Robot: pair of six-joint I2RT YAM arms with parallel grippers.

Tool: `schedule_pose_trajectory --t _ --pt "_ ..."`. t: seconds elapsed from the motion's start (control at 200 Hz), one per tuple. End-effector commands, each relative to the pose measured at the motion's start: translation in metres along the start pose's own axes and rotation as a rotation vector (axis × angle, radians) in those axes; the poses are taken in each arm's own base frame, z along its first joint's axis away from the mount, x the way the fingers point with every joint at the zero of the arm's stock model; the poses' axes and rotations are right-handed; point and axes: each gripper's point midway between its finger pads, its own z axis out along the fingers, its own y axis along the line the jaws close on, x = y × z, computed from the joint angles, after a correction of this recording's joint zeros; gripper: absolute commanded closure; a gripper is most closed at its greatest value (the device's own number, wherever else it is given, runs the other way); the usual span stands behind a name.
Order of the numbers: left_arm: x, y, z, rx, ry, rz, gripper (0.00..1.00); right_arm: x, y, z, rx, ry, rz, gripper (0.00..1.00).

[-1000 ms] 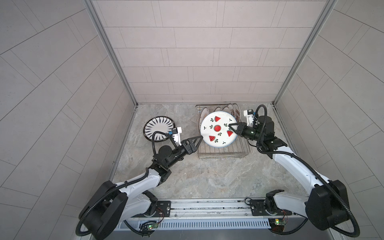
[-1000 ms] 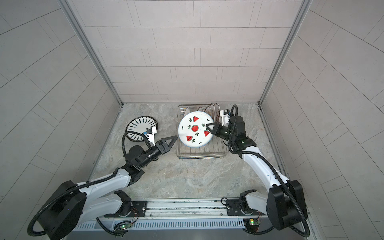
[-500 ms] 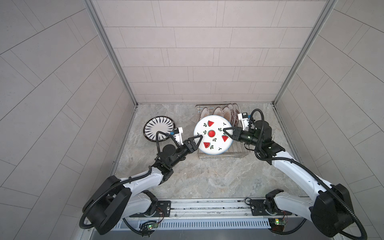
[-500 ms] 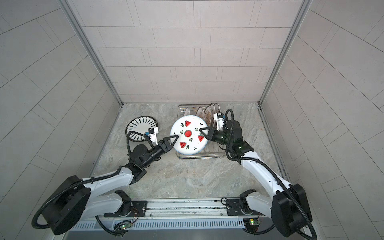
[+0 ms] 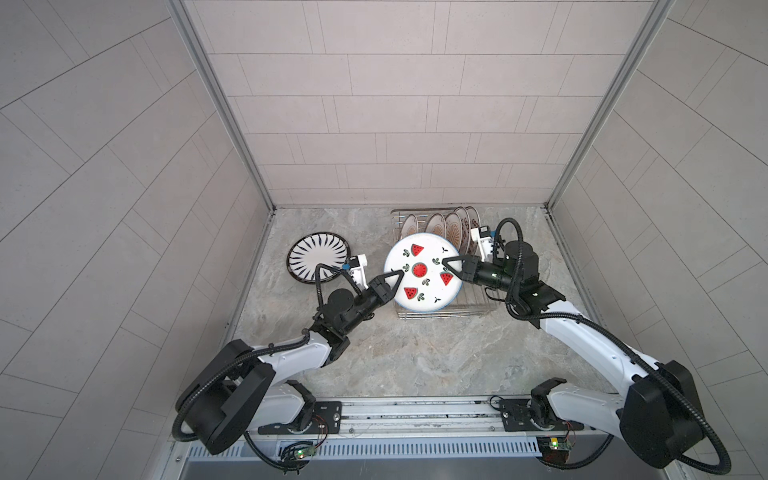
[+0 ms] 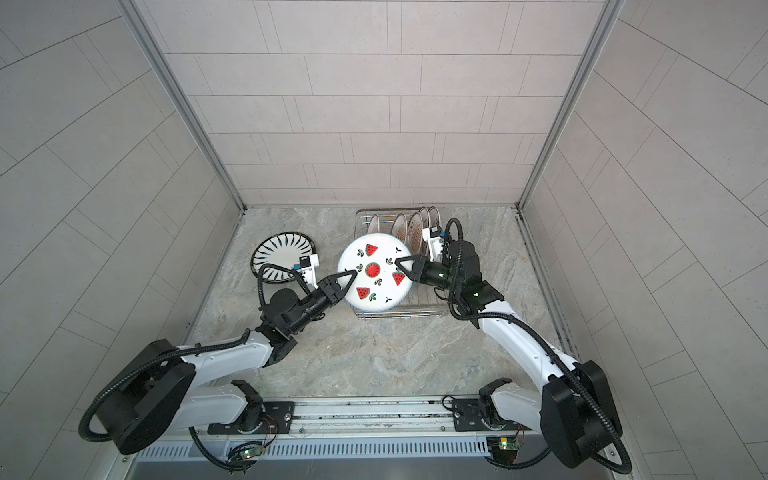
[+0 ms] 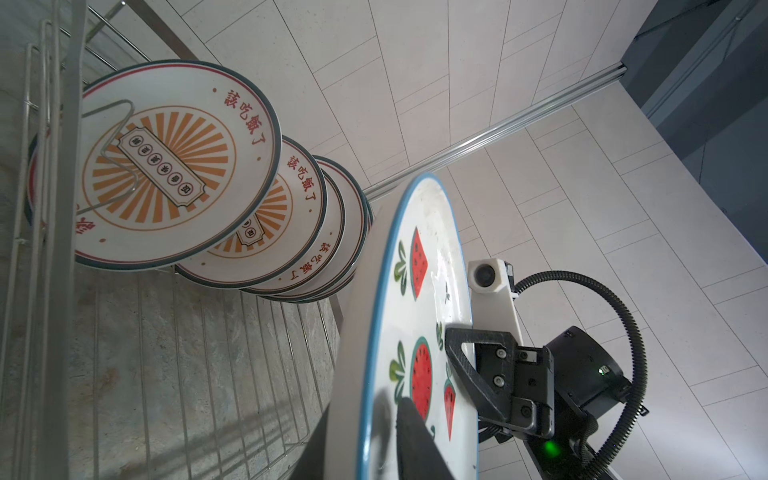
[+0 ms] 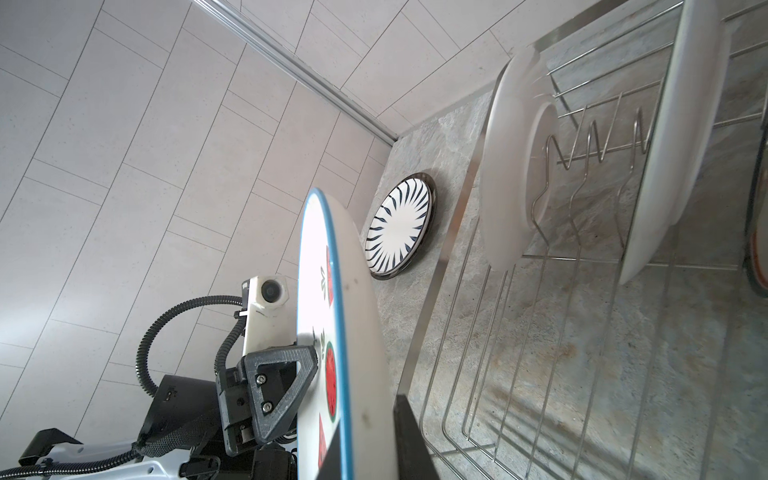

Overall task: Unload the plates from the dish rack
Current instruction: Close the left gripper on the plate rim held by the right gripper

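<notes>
**A:** Starting at the left, what's out of the rack?

**B:** The blue-stroke plate (image 5: pixel 319 257) lies flat on the table (image 5: pixel 415 357), well apart from the dish rack (image 5: pixel 457 312). I'd count that one as unloaded.

**A:** And the next one along?

**B:** The watermelon plate (image 5: pixel 422 272) is in the air, face up and roughly level. It hangs over the front-left part of the rack, and its left edge reaches past the rack's side. It's out of the prongs but not set down anywhere.

**A:** Who has it?

**B:** Both arms are at it. The left gripper (image 5: pixel 398 277) straddles the plate's left rim, with the upper jaw lying on the painted face. The lower jaw is hidden under the plate, so I can't tell whether that side is pinched. The right gripper (image 5: pixel 451 266) is closed tight on the opposite rim and carries the plate.

**A:** A handover, then?

**B:** That's how I read it. The plate goes over to the left arm, which could lay it near the blue-stroke one.

**A:** What's left to do?

**B:** The sunburst plates (image 5: pixel 436 224) stand on edge between the prongs along the back of the rack, several of them, all leaning. So most of the job is still ahead, including putting this plate down.
</notes>
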Motion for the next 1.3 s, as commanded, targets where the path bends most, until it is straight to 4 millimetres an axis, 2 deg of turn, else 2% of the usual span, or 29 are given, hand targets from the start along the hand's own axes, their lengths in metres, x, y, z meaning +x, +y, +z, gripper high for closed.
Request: schedule_pose_trajectory --t 0.0,0.105,0.325,0.405,0.64,0.786,0.941,1.016,1.211,1.296 --pt "-0.001 -0.034 0.001 0.134 0.017 -0.004 0.65 -0.025 0.035 -0.002 -0.094 -0.064 -0.078 0.92" --pt "0.001 -0.036 0.000 0.149 0.025 -0.011 0.65 -0.026 0.033 0.001 -0.091 -0.057 -0.073 0.92" --pt "0.004 -0.041 -0.002 0.176 0.044 -0.018 0.75 -0.026 0.025 0.006 -0.064 -0.049 -0.061 0.91" --pt "0.003 -0.042 -0.003 0.180 0.041 -0.019 0.84 -0.025 0.019 0.010 -0.045 -0.038 -0.054 0.91" --pt "-0.003 -0.036 -0.003 0.159 0.001 -0.035 0.89 -0.020 0.015 0.021 0.005 0.003 -0.088 0.81" --pt "-0.011 -0.032 -0.007 0.150 -0.056 -0.045 0.90 -0.018 0.011 0.022 0.023 0.004 -0.098 0.70" --pt "-0.016 -0.032 -0.009 0.147 -0.078 -0.062 0.92 -0.018 0.008 0.024 0.038 0.007 -0.102 0.45" --pt "-0.017 -0.038 -0.011 0.174 -0.080 -0.072 0.92 -0.018 0.010 0.025 0.032 0.013 -0.110 0.44" --pt "-0.024 -0.041 -0.014 0.184 -0.112 -0.082 0.92 -0.015 0.010 0.024 0.054 0.019 -0.134 0.18" --pt "-0.030 -0.042 -0.017 0.184 -0.134 -0.081 0.93 -0.016 0.007 0.022 0.073 0.009 -0.140 0.11"
